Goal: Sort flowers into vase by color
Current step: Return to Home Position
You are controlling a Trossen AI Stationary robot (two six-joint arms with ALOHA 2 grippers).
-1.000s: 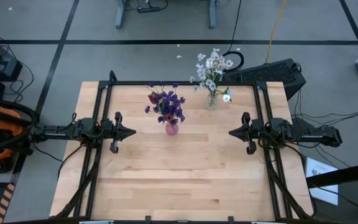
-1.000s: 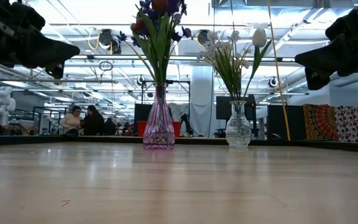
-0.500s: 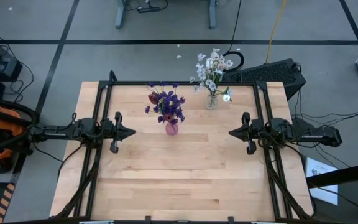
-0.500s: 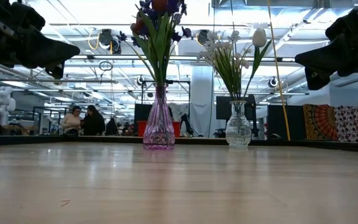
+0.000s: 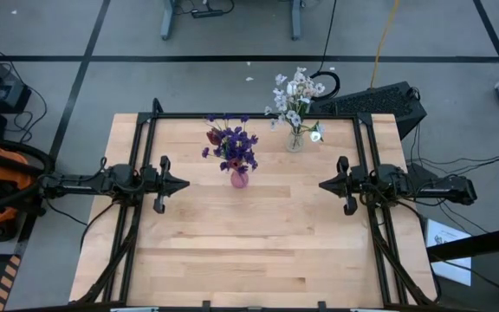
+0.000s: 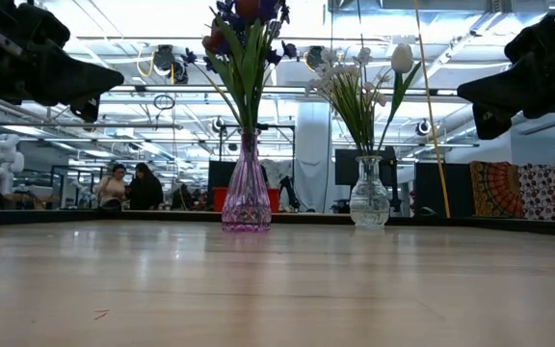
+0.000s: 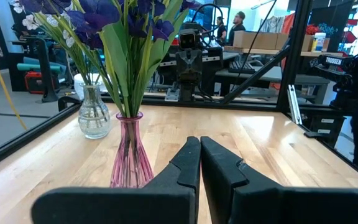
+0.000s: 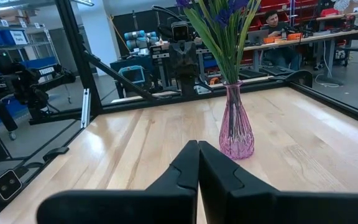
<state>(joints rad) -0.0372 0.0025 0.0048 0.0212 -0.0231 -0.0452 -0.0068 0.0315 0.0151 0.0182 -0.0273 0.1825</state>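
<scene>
A pink glass vase (image 5: 239, 178) stands upright on the table with purple blossom clusters and a dark red tulip (image 5: 230, 146); their green stems stick into it. A clear glass vase (image 5: 295, 139) near the far edge holds white tulips and tiny white blossom sprays (image 5: 294, 95). My left gripper (image 5: 185, 184) hovers shut at the table's left, level with the pink vase (image 7: 130, 155). My right gripper (image 5: 321, 185) hovers shut at the table's right, facing the pink vase (image 8: 235, 124). Both vases also show in the low view, pink (image 6: 247, 188) and clear (image 6: 369, 196).
A black metal frame (image 5: 249, 116) runs along the table's far edge and down both sides. Bare wood (image 5: 249, 243) fills the near half of the table. People sit in the room beyond (image 6: 128, 185). A large black box-like object lies past the far right corner.
</scene>
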